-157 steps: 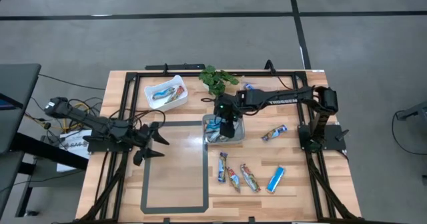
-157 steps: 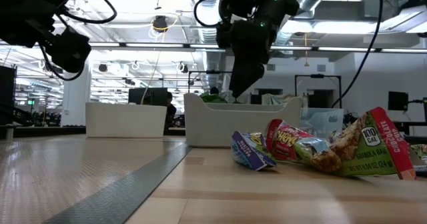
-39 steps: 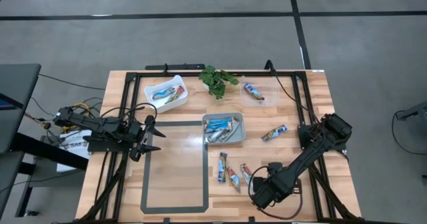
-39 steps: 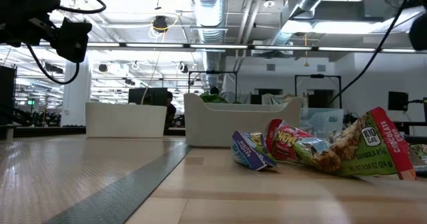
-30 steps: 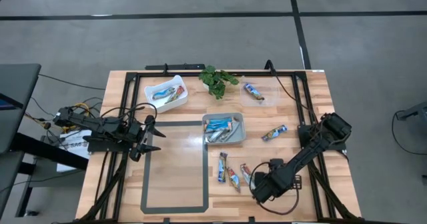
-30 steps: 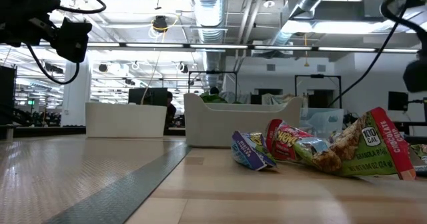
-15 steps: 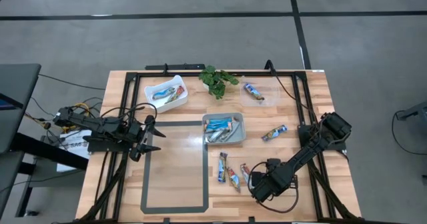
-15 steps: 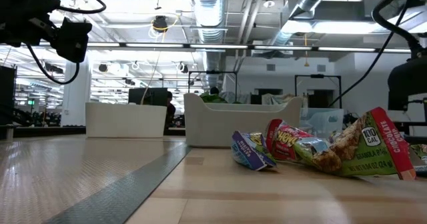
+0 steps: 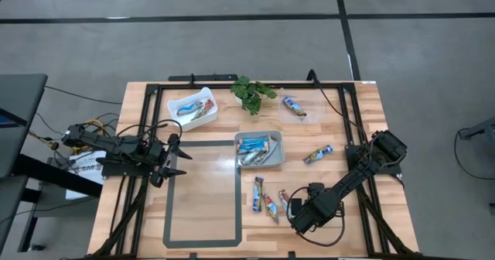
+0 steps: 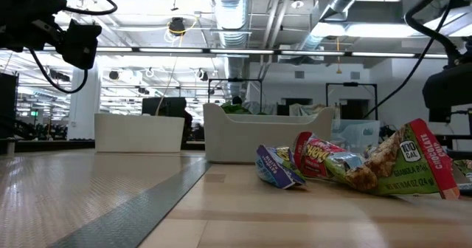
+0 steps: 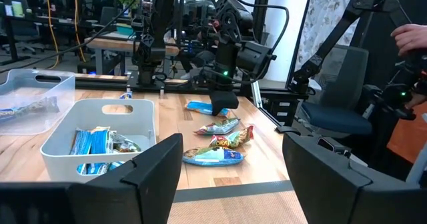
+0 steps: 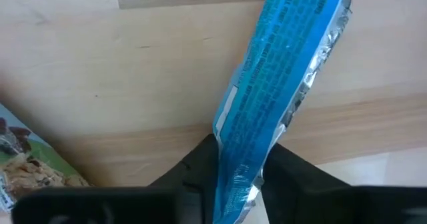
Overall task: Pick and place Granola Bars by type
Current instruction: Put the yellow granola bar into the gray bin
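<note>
Right gripper (image 12: 241,159) low at the front right of the bench (image 9: 147,213), clamped on one end of a blue granola bar (image 12: 277,97); bar angled up off the wood, just beside the multicoloured bars (image 9: 268,200) lying loose in a row. Left gripper (image 11: 230,167) parked at the left side of the bench, spread wide, holding nothing. Grey bin (image 9: 260,149) at bench centre — blue and silver bars inside; white bin (image 9: 192,107) at rear left with mixed bars. One further bar (image 9: 318,154) right of the grey bin; another (image 9: 293,106) at the rear, near the plant sprig (image 9: 251,91).
</note>
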Controlling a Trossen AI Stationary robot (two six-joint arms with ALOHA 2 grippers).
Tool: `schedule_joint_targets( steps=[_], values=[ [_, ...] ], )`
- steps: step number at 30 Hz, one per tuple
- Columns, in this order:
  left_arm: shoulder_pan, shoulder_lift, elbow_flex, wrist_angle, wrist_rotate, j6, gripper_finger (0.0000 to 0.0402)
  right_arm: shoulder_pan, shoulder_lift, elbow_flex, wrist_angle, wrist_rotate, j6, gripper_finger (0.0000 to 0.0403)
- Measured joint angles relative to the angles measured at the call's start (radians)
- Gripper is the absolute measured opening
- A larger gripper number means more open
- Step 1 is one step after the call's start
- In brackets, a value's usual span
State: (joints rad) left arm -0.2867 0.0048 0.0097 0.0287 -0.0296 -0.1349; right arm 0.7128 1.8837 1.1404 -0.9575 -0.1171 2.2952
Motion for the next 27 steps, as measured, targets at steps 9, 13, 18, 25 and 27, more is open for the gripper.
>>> schedule_joint_targets(
  steps=[9, 13, 18, 25, 27],
  values=[
    [0.000, 0.000, 0.000, 0.000, 0.000, 0.000, 0.0251, -0.015, -0.055, 0.000, -0.010, 0.148, -0.018, 0.0072],
    [0.000, 0.000, 0.000, 0.000, 0.000, 0.000, 0.0251, -0.045, -0.114, 0.000, -0.073, 0.291, -0.019, 0.0071],
    [0.000, 0.000, 0.000, 0.000, 0.000, 0.000, 0.0251, -0.108, -0.205, 0.000, -0.109, 0.528, -0.086, 0.0071],
    [0.000, 0.000, 0.000, 0.000, 0.000, 0.000, 0.0251, -0.242, -0.297, 0.052, -0.087, 0.737, -0.413, 0.0071],
    [0.000, 0.000, 0.000, 0.000, 0.000, 0.000, 0.0251, -0.288, -0.311, 0.080, -0.057, 0.754, -0.555, 0.0071]
  ],
)
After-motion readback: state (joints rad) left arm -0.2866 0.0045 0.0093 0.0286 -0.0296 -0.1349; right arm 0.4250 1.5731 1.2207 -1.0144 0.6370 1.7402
